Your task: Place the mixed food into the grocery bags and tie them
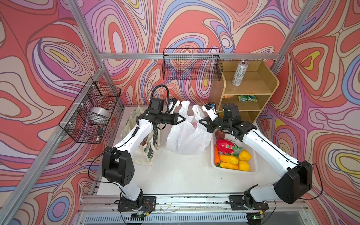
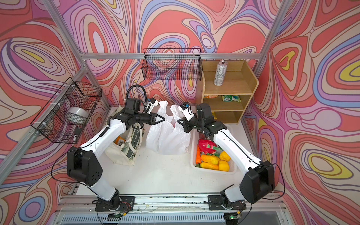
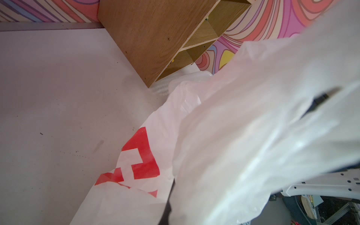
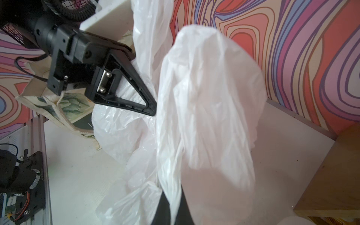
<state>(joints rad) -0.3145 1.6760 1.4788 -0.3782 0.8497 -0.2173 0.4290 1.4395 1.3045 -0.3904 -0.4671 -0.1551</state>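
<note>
White tabletop (image 1: pixel 175 179) — my left gripper (image 1: pixel 184 119) and right gripper (image 1: pixel 200 123) each pinch the plastic bag (image 1: pixel 185 140) tight; canvas tote (image 1: pixel 147 155) crowds left, basket (image 1: pixel 233 172) right.

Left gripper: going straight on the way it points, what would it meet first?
The white plastic bag, already pinched by the left gripper; past it, probably the right gripper facing it, depth unclear.

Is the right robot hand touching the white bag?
Touching. The right wrist view shows the bag pinched in the shut right gripper, with plastic running between its black fingers.
</note>
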